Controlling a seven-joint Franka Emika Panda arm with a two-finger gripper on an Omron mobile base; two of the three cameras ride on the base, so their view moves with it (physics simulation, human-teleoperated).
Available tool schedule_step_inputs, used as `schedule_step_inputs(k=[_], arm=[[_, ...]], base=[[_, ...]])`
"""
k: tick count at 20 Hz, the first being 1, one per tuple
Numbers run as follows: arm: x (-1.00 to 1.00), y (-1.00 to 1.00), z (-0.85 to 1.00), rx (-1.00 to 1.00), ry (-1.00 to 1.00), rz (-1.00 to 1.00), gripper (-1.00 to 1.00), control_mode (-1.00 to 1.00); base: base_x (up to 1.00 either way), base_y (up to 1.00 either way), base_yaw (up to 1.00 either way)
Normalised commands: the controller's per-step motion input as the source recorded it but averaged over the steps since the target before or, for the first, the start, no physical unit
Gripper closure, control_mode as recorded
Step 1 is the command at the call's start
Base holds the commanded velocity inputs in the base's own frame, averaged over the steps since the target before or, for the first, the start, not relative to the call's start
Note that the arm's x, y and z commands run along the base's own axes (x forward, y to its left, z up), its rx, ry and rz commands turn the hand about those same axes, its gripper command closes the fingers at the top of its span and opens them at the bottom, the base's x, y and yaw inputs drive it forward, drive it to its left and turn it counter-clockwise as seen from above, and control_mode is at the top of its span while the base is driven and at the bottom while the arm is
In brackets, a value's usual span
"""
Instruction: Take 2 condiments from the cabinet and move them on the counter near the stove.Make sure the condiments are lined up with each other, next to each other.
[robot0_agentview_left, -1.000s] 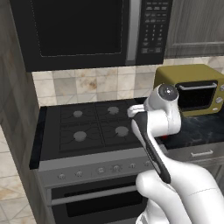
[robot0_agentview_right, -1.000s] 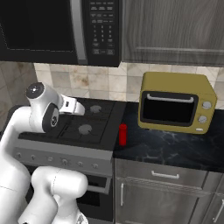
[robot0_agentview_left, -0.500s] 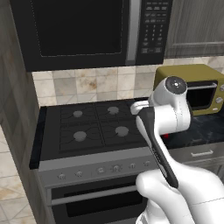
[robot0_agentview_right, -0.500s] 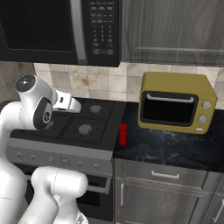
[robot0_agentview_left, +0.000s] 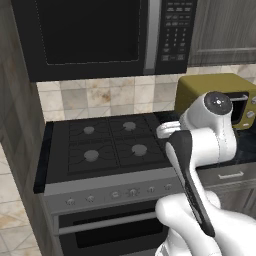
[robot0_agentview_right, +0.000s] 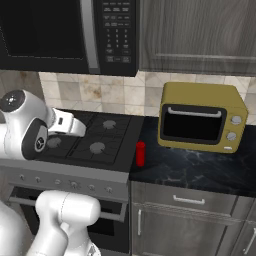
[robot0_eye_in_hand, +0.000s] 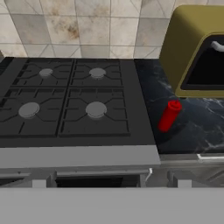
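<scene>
Red squeeze bottle (robot0_agentview_right: 141, 153) stands upright on counter (robot0_agentview_right: 200, 172), beside stove (robot0_agentview_right: 95, 145).

Red squeeze bottle (robot0_agentview_right: 141, 153) stands on counter (robot0_agentview_right: 200, 172) beside stove (robot0_agentview_right: 95, 145).

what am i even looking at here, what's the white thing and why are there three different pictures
The white thing is a robot arm in a simulated kitchen. Two pictures come from cameras on its base, one behind it to the left and one to the right, so they show the same scene from two sides. The third comes from a camera on its hand, looking down at the stove.

On the black counter, a red squeeze bottle stands upright just beside the stove, in front of the olive-yellow toaster oven. A black microwave hangs above the stove, next to a closed grey cabinet.

The gripper is open and holds nothing.
</scene>
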Motion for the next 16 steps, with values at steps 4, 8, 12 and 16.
schedule_step_inputs(k=[4, 8, 12, 16], arm=[[-0.4, -0.17, 0.27, 0.05, 0.0, 0.0, -1.0, -1.0], [-0.09, -0.13, 0.22, 0.06, 0.0, 0.05, -1.0, -1.0], [-0.22, -0.06, 0.1, 0.05, 0.0, 0.0, -1.0, -1.0], [-0.27, -0.12, 0.01, 0.03, 0.0, 0.0, -1.0, -1.0]], base=[[0.0, 0.0, 0.0], [0.0, 0.0, 0.0], [0.0, 0.0, 0.0], [0.0, 0.0, 0.0]])
